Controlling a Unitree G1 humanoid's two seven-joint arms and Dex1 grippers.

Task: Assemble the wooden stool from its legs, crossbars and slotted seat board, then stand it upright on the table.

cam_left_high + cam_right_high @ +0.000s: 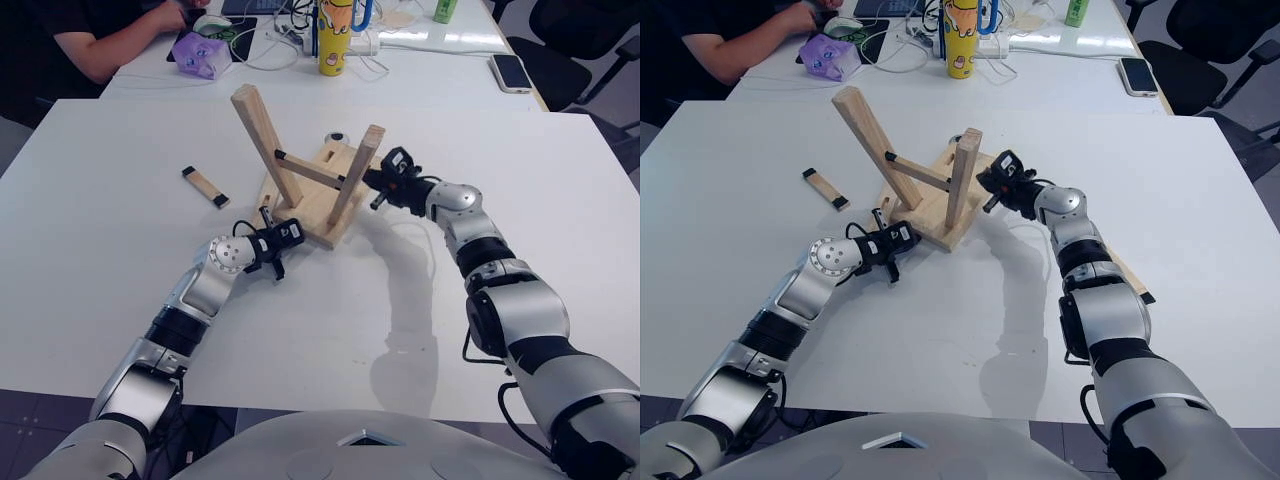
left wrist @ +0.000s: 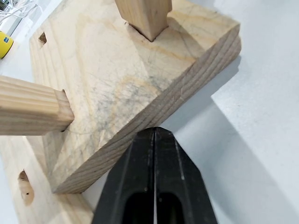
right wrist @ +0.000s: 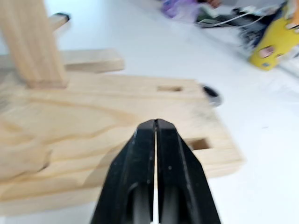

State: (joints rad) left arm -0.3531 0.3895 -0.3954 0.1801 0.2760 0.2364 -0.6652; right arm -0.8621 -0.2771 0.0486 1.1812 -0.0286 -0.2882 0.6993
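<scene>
The white table (image 1: 120, 300) takes up most of the head views; behind it stands a second white table (image 1: 440, 85) cluttered with cables, and a black office chair (image 1: 585, 45) sits at its right end.

The slotted seat board (image 1: 318, 205) lies near the middle of the front table, underside up; two wooden legs stand in it, both tilted, the left leg (image 1: 262, 140) leaning away to the left and the right leg (image 1: 355, 175) leaning to the right; a crossbar (image 1: 312, 170) joins them partway up; open slots show in the board's far part.

The left gripper (image 2: 154, 135) has its two black fingers pressed flat together, holding nothing, its tip just beside the board's near edge, low over the table; the right gripper (image 3: 155, 126) is likewise closed on nothing, and it sits over the board's right side, close by the right leg; I cannot tell whether it touches the wood.

A loose short wooden bar (image 1: 205, 186) with dark ends lies left of the board, well apart from it; another wooden strip (image 1: 1132, 278) lies partly under the right forearm.

On the rear table stand a yellow tumbler (image 1: 336, 40), a purple bag (image 1: 200, 52) and a phone (image 1: 511, 72).
</scene>
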